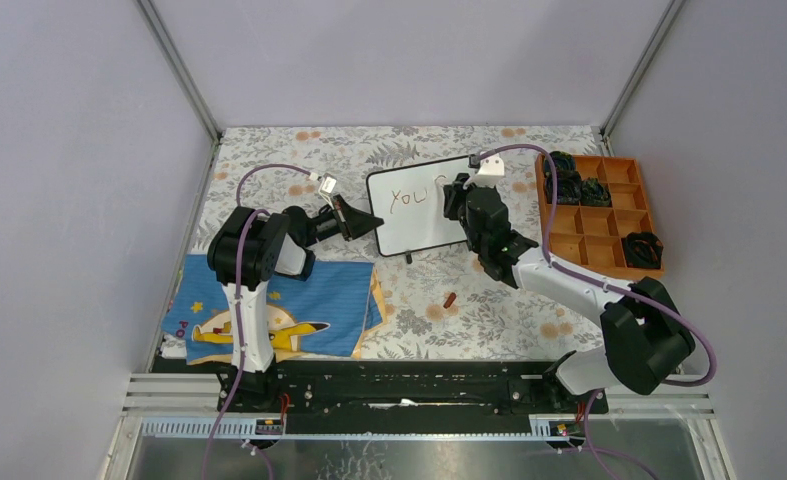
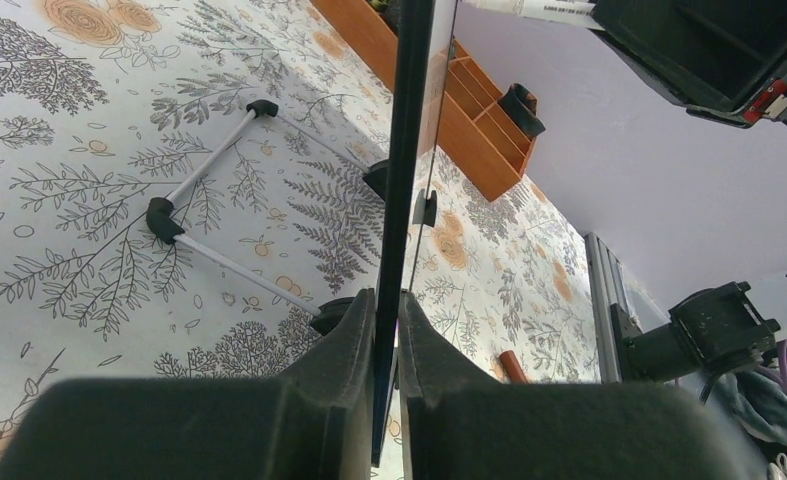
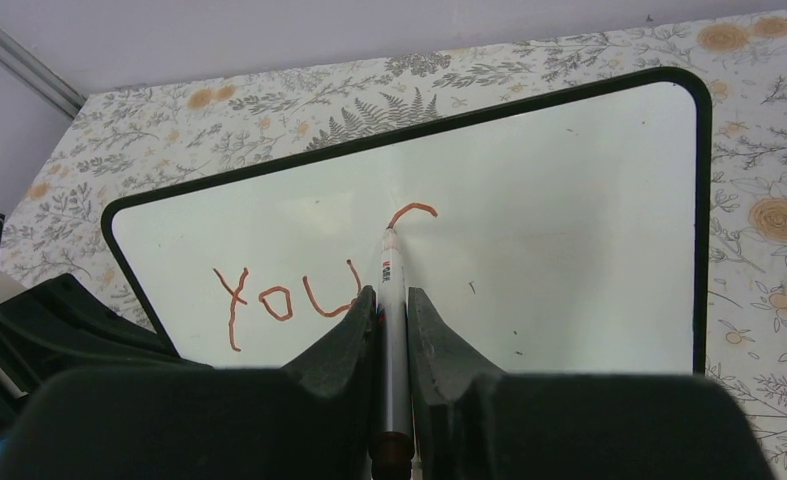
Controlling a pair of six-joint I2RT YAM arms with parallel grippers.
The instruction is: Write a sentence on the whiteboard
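1. There are two arms, and both are gripping. The left gripper (image 2: 387, 300) is pressed onto the black frame edge of the single whiteboard (image 3: 569, 230), with one finger on each face. The right gripper (image 3: 392, 300) pinches the one marker (image 3: 391, 262), whose barrel runs forward out between the fingers.
2. The whiteboard stands directly ahead of the right gripper, and the marker tip touches its white face. From the left gripper the board runs edge-on straight ahead. Its thin metal stand (image 2: 209, 155) with black elbow feet rests on the table to the left of those fingers.
3. The sentence (image 3: 314, 300) so far reads "You" in reddish-brown. These three letters lie just left of the marker barrel. One curved stroke sits at the marker tip and arcs off to its right.
4. The marker's white barrel carries a small red print, too small to read.
5. One orange compartment tray (image 1: 544, 215) lies to the right of the right gripper. Dark items sit in several of its cells, and what they are cannot be told.
6. One small reddish cap (image 1: 450, 299) lies on the floral table (image 1: 489, 320) behind the right gripper, towards the arm bases.
7. One blue cloth (image 1: 319, 300) with stars and a yellow cartoon figure lies behind the left gripper, beside that arm.
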